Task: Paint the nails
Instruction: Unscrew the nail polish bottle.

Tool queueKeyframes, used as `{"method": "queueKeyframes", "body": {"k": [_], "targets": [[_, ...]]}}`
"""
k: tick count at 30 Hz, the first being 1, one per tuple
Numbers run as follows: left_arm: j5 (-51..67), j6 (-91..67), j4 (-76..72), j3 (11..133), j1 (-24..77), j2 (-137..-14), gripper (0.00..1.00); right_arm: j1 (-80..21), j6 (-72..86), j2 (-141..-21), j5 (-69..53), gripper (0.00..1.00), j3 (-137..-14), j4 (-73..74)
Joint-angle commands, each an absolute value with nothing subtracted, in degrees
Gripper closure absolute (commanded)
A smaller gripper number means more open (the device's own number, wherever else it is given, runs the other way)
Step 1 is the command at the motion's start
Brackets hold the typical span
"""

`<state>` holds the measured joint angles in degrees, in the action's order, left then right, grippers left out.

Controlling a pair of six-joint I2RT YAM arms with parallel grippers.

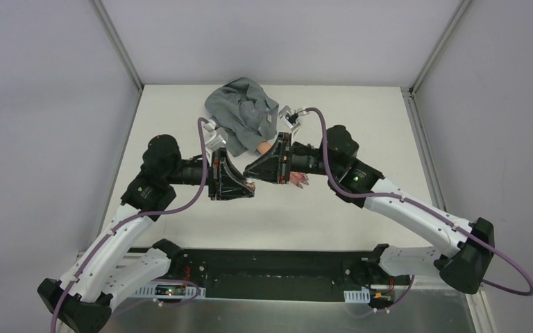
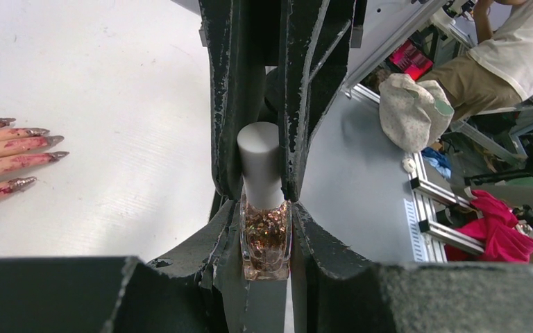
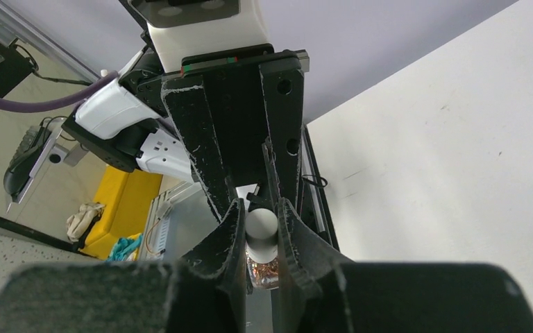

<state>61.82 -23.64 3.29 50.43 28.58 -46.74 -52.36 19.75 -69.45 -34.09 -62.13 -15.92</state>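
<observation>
Nails [image 2: 54, 141] pointed, smeared reddish; left fingers [image 2: 223, 239] clamp bottle [image 2: 266, 243], right fingers [image 2: 227, 104] its cap [image 2: 260, 163].

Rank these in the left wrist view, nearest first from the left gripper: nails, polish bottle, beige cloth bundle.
1. Polish bottle, held in the jaws of the left gripper.
2. Nails, on the table, left.
3. Beige cloth bundle, beyond the table, right.

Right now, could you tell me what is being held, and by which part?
The polish bottle: left gripper on its glass body, right gripper on its white cap.
</observation>
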Motion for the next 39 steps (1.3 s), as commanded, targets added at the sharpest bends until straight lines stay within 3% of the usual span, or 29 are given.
{"method": "queueKeyframes", "body": {"k": [1, 14, 39], "targets": [[60.6, -23.91, 0.16, 51.3, 29.36, -46.82, 1.0, -52.52, 21.03, -65.92, -29.1, 1.0, -60.24, -23.97], [58.81, -23.91, 0.18, 50.82, 29.36, -47.48, 1.0, -52.48, 21.75, -62.37, -22.79, 1.0, -56.78, -28.05], [67.51, -22.42, 0.18, 51.54, 30.9, -48.33, 1.0, -52.3, 21.53, -63.24, -34.88, 1.0, -60.03, -29.26]]}}
